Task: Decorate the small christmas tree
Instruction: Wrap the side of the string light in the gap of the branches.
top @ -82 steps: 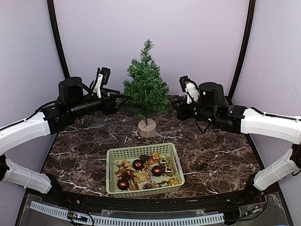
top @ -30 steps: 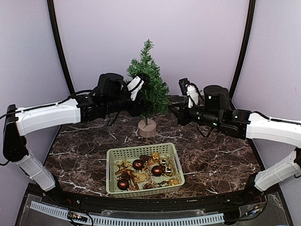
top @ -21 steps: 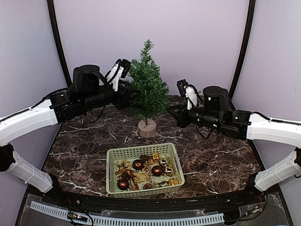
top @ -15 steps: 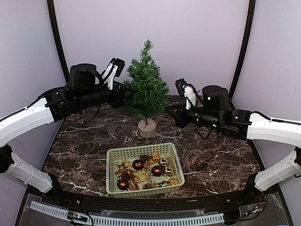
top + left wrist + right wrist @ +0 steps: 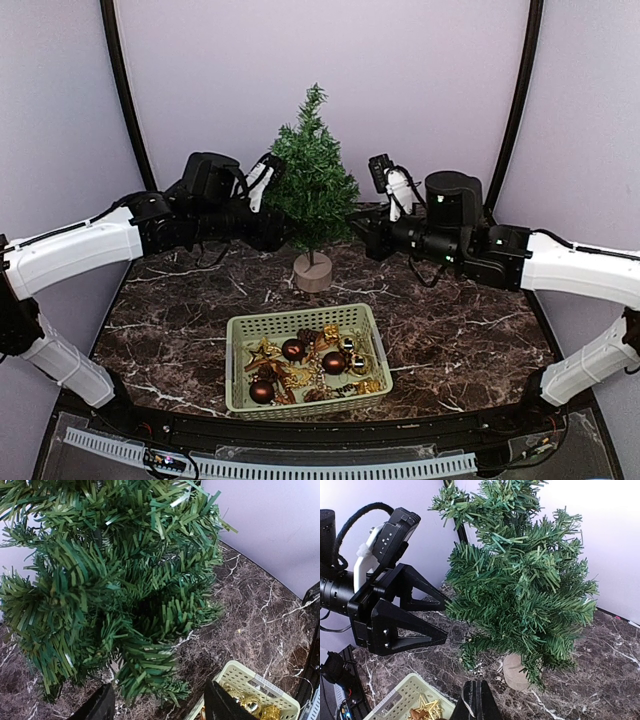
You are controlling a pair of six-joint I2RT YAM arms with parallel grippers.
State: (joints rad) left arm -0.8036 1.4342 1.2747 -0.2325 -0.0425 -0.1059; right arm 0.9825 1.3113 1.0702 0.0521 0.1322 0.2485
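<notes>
The small christmas tree (image 5: 312, 190) stands upright on the table (image 5: 450, 330) with the basket (image 5: 300, 317) just in front of it, the left gripper (image 5: 445, 619) spread wide and empty just beside its left branches, and the right gripper (image 5: 478, 687) pinched closed near its right side.

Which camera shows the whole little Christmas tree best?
The top external view: the small christmas tree stands whole there, from tip to base. The right wrist view crops its tip; the left wrist view shows only close-up branches.

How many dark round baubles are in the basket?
3 baubles in the basket: one mid-basket, one right of it, one in the near-left corner. Gold trinkets may hide more.
</notes>
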